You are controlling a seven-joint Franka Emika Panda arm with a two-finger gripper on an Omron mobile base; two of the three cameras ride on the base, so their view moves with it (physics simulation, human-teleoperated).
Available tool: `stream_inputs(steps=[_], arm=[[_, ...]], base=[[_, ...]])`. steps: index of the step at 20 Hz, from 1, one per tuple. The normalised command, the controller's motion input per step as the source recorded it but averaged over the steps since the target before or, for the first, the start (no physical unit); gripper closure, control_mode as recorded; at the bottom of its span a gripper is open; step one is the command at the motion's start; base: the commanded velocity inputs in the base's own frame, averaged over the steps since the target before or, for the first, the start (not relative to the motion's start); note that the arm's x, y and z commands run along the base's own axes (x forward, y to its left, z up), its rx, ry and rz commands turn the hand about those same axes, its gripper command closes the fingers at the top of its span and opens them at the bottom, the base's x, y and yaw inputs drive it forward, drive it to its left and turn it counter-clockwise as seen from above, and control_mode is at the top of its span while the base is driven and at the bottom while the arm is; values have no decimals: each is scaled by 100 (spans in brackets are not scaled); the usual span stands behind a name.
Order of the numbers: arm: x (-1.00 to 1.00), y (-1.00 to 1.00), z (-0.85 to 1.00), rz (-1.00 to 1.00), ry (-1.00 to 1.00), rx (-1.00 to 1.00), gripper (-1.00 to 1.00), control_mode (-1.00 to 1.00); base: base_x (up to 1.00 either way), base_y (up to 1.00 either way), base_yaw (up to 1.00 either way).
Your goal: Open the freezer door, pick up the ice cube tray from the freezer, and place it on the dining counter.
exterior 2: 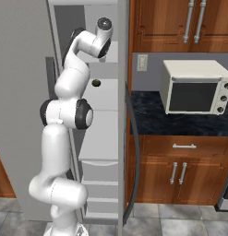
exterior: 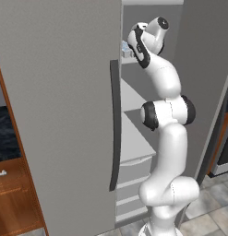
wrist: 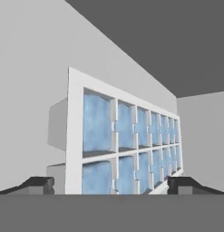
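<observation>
grey freezer [wrist: 36, 68] walls closed round the ice cube tray [wrist: 127, 140], which sat on an upper white shelf behind the swung-open freezer door [exterior: 55, 115]. the tool [wrist: 111, 183] stood spread wide, tips either side of the tray's near end, holding nothing. the tray looked light and rigid, probably slick; its white rim across the short width seemed the best hold, kept level so no cubes tip out.

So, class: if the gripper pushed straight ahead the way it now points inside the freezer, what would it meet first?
Most likely the ice cube tray, straight ahead of the open gripper and between its fingertips; how far off is unclear.
</observation>
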Motion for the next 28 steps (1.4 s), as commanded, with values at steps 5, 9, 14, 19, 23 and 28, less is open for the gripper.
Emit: stream_inputs(steps=[5, 9, 14, 19, 23, 28], arm=[[32, 0, 0, 0, 0, 0, 100, -100], [29, 0, 0, 0, 0, 0, 100, -100], [25, 0, 0, 0, 0, 0, 100, -100], [7, 0, 0, 0, -3, 0, 100, -100], [-17, -1, 0, 0, -10, 2, 100, -100], [-35, 0, 11, 0, -5, 5, 100, -100]], base=[[0, 0, 0], [0, 0, 0], [0, 0, 0], [0, 0, 0], [0, 0, 0], [0, 0, 0]])
